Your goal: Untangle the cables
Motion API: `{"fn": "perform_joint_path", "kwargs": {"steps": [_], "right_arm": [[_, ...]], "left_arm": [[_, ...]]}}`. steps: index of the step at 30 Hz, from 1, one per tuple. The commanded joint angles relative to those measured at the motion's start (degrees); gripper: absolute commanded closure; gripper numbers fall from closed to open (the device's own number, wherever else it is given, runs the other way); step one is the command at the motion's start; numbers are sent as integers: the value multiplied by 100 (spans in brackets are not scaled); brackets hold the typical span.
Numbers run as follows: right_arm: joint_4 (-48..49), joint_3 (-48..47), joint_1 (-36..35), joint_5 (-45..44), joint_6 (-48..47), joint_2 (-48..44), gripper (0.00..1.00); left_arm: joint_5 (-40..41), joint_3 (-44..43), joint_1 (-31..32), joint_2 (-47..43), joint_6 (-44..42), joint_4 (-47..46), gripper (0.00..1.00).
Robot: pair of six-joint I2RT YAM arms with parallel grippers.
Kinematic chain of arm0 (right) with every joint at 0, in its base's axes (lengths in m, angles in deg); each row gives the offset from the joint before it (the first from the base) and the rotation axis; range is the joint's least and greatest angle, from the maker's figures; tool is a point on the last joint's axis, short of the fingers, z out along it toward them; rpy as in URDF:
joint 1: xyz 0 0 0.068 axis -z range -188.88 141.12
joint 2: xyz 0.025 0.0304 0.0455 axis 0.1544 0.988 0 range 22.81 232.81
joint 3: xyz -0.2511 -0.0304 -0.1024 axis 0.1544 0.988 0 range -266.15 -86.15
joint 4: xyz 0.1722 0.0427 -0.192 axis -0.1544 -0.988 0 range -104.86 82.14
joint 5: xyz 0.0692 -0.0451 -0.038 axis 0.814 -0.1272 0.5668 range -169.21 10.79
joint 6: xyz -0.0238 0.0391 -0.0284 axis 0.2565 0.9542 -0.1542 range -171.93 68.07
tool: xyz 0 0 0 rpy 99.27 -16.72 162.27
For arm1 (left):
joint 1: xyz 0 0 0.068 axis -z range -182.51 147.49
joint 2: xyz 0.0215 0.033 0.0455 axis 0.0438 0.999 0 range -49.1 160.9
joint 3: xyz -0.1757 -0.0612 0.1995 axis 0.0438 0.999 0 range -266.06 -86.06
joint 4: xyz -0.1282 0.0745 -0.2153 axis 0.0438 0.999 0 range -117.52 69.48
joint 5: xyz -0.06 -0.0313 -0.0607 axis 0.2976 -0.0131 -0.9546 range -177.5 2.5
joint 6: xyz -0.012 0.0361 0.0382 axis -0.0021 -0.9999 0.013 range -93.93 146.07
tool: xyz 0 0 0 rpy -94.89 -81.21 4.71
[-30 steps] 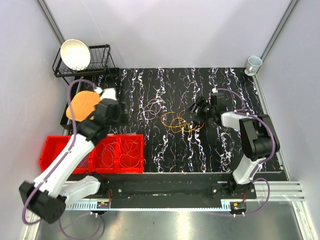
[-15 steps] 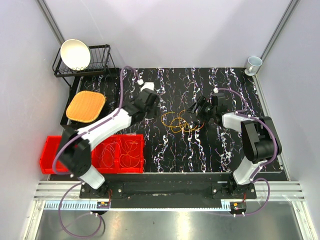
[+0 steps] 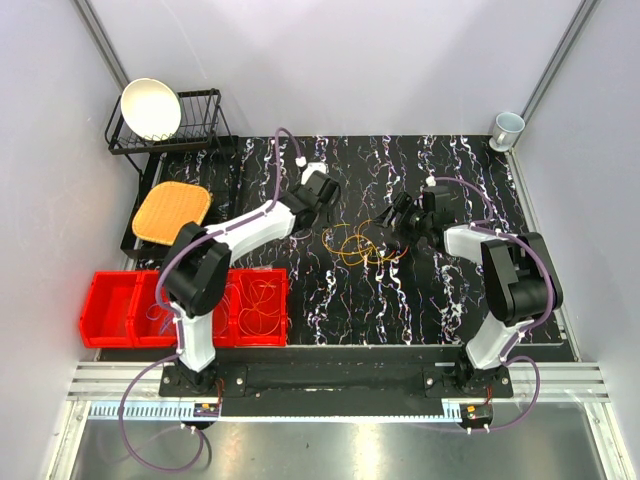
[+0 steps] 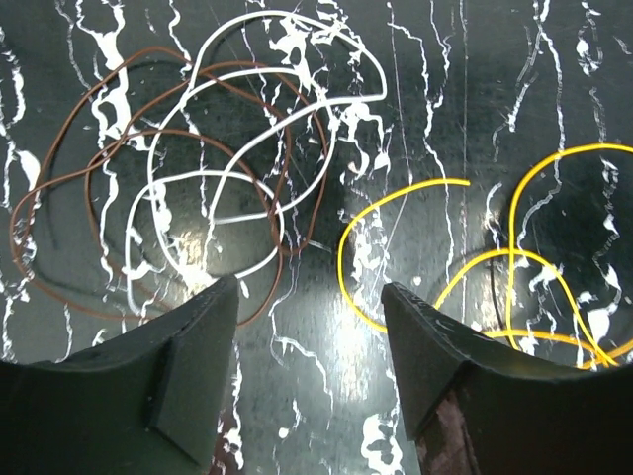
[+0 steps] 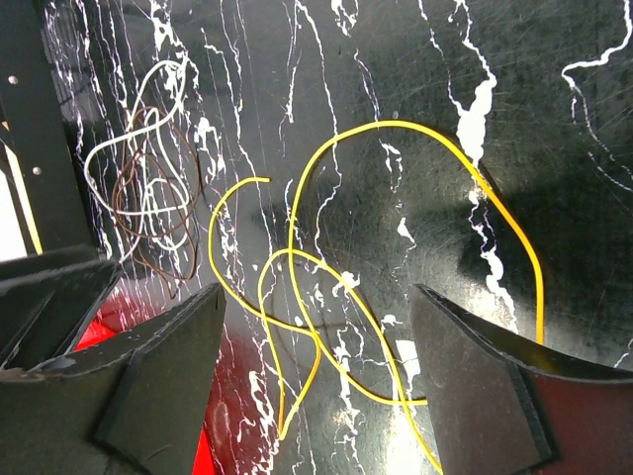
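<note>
Yellow cable loops [image 3: 350,243] lie mid-mat, also in the right wrist view [image 5: 396,123]. A white cable [image 4: 297,13] and a brown cable [image 4: 148,50] lie tangled together to their left, seen small in the right wrist view [image 5: 148,188]. One end of a yellow cable [image 4: 342,259] curls just ahead of my left gripper [image 4: 310,287], which is open and empty above the mat [image 3: 322,195]. My right gripper [image 5: 316,292] is open and empty, hovering over the yellow loops' right side [image 3: 400,222].
Red bins [image 3: 262,300] at the front left hold more coiled cables. A wire rack with a white bowl [image 3: 150,108] and an orange square pad [image 3: 172,212] sit at the left. A cup [image 3: 507,127] stands at the back right corner.
My left arm has swung from over the orange pad and red bins out to the right, ending above the white and brown tangle. The right arm has barely moved.
</note>
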Motion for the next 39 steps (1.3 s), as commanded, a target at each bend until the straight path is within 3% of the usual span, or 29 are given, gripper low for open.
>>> {"fn": "perform_joint_path", "kwargs": {"steps": [1, 11, 21, 24, 26, 35, 39], "right_arm": [[26, -135, -38, 108, 23, 104, 19], [26, -196, -47, 152, 31, 227, 19], [26, -232, -47, 214, 40, 332, 20], [26, -232, -47, 214, 31, 341, 20], [26, -240, -47, 223, 31, 350, 20], [9, -249, -47, 205, 23, 350, 20], [17, -267, -47, 223, 14, 367, 20]], "left_arm": [[227, -491, -38, 282, 52, -52, 39], [201, -563, -292, 677, 123, -78, 42], [-107, -685, -337, 941, 18, -385, 53], [-150, -852, -337, 1020, -9, -377, 95], [-177, -1019, -328, 995, -9, -133, 100], [-475, -1897, -214, -1210, -237, 878, 100], [-1474, -2863, -56, -1756, -579, 1301, 100]]}}
